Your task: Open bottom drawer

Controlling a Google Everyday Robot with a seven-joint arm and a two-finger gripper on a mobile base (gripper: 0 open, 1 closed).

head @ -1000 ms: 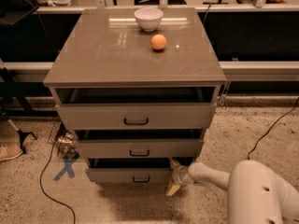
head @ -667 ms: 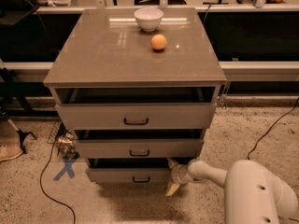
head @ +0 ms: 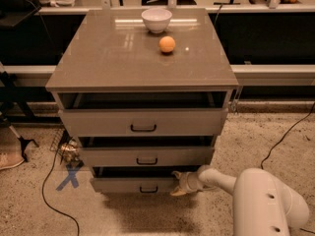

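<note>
Because the bottom drawer sits lowest in the cabinet, the arm comes in low from the right. The pincer lies against the right end of the drawer front, beside the black handle and not on it, probably to hook the edge. Released or clenched: not yet clenched. The drawer looks slightly out, with a dark gap above it.

Speckled floor, blue tape cross

Grey-taupe bottom drawer slightly open, gripper at its right end.
</note>
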